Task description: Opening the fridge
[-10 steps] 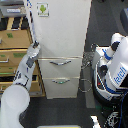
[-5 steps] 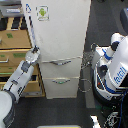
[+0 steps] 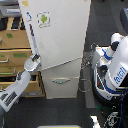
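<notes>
One arm enters from the lower corner on the exterior view's left, its grey-and-white forearm rising diagonally to the gripper (image 3: pixel 35 61), which sits right at the lower corner of the fridge (image 3: pixel 62 47) door, on the edge nearest the exterior view's left. The fingers look pressed around or against that door edge (the picture is too coarse to show how wide they stand, so whether they are clamped or merely touching cannot be told). The big upper door appears swung slightly out from the body, its bottom edge running slanted above the lower drawers. One of those drawers shows a curved silver handle (image 3: pixel 61 80) with a small green mark under it. Higher on the door is a green-and-white sticker (image 3: pixel 43 19). Just behind the arm, on the exterior view's left, stands a tan wooden cabinet (image 3: pixel 15 55) with several drawers, close beside the fridge. On the exterior view's right, near the fridge's side, is a rounded white-and-blue robot body (image 3: pixel 114 70) on a dark floor, with cables hanging between it and the fridge.
</notes>
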Controlling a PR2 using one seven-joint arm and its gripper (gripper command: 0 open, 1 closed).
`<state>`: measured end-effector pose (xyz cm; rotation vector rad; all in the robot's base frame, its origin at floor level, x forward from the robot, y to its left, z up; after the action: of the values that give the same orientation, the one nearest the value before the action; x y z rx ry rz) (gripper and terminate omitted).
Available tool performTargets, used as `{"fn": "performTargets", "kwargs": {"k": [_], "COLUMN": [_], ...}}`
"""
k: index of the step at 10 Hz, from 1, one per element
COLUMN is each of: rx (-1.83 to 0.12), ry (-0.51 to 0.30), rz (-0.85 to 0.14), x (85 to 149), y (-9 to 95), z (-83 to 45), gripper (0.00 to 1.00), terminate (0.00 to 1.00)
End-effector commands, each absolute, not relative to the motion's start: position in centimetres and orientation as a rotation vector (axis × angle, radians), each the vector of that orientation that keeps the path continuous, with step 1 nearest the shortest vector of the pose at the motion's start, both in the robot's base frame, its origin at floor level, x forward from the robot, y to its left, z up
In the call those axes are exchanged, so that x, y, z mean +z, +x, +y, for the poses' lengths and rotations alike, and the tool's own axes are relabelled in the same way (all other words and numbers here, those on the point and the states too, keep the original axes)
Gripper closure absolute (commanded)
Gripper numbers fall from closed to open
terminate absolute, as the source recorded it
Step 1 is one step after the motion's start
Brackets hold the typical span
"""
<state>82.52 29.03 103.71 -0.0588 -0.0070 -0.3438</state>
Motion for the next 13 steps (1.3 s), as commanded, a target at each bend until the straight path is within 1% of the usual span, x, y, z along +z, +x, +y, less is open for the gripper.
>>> {"fn": "performTargets", "kwargs": {"k": [1,2,3,4,6,7,8,9,11,12,13], "rx": [-0.446,-0.49,-0.503,-0.521,-0.487,-0.438,-0.427,-0.398,-0.449,-0.516,-0.536], "ry": [-0.011,0.007,0.009,0.025,0.003,-0.008,-0.011,-0.018,-0.019,-0.027,-0.043], "rz": [-0.043,-0.078,-0.084,-0.075,-0.033,0.02,0.052,0.115,0.157,0.17,0.162], "x": [115.9,118.8,119.2,118.9,116.2,111.6,108.5,101.2,95.0,92.1,92.0], "y": [65.4,63.6,63.1,62.8,64.6,67.9,69.8,75.8,80.8,83.9,86.1], "z": [29.5,27.3,26.6,26.2,28.2,30.6,31.7,33.1,30.0,25.2,21.9], "gripper": [1.0,1.0,1.0,1.0,1.0,1.0,1.0,1.0,1.0,1.0,1.0], "terminate": [0.0,0.0,0.0,0.0,0.0,0.0,0.0,0.0,0.0,0.0,0.0]}}
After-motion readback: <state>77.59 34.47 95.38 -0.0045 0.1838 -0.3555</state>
